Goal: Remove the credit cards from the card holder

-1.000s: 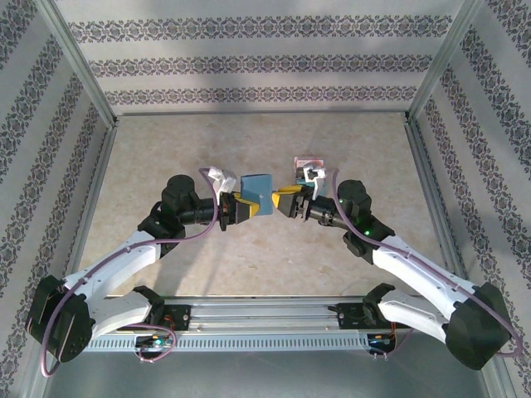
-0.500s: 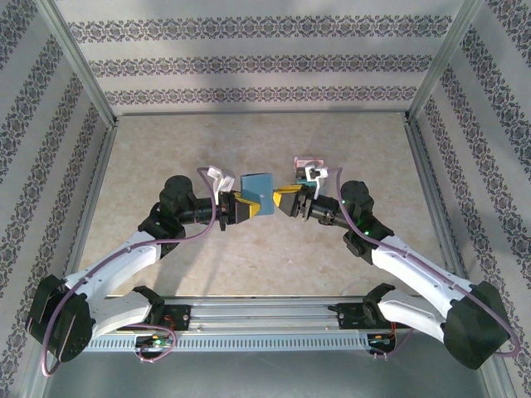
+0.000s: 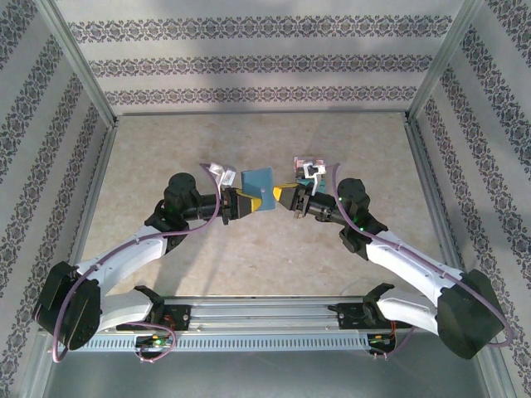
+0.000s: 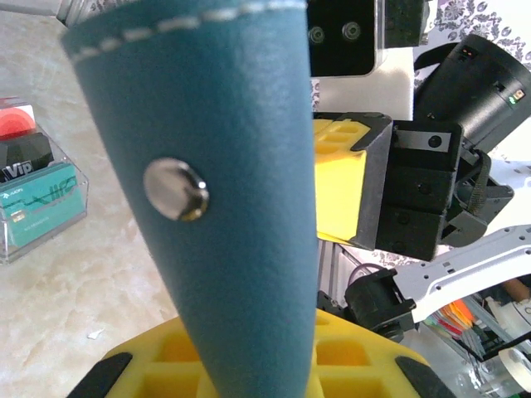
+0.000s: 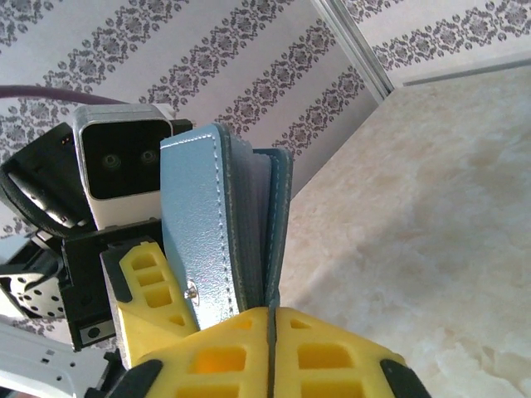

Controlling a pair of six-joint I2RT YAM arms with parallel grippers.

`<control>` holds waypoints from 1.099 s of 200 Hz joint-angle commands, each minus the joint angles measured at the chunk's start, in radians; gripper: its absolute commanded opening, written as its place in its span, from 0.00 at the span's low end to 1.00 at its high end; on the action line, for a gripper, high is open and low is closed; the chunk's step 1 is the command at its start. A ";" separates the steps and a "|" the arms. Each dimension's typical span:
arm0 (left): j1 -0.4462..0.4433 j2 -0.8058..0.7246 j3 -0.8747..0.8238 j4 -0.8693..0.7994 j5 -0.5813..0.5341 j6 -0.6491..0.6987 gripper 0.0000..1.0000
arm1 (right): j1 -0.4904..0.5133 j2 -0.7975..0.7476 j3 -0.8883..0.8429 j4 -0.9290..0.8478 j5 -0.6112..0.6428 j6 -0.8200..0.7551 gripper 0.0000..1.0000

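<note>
Tabletop (image 4: 79, 294), boxed cards (image 4: 41, 203) (left-wrist view)

Open surface (image 3: 249, 257) lay before and beyond the arms. The card holder (image 3: 258, 180) filled the gap between the left hand (image 3: 251, 201) and the right hand (image 3: 280, 196). A clear box (image 3: 309, 163) stood just behind the right one.

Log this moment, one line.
left gripper: shut on card holder, held above table | right gripper: shut at holder's edge, grip unclear | clear box of cards: on table
</note>
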 commanded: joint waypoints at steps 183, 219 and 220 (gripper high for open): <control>-0.047 0.082 0.005 0.174 -0.084 -0.169 0.58 | 0.078 -0.024 0.044 -0.163 0.149 -0.018 0.00; -0.047 0.061 -0.001 0.161 -0.089 -0.159 0.46 | 0.080 -0.039 0.039 -0.166 0.159 -0.015 0.00; -0.047 0.061 0.000 0.160 -0.088 -0.159 0.46 | 0.080 -0.041 0.039 -0.167 0.159 -0.015 0.00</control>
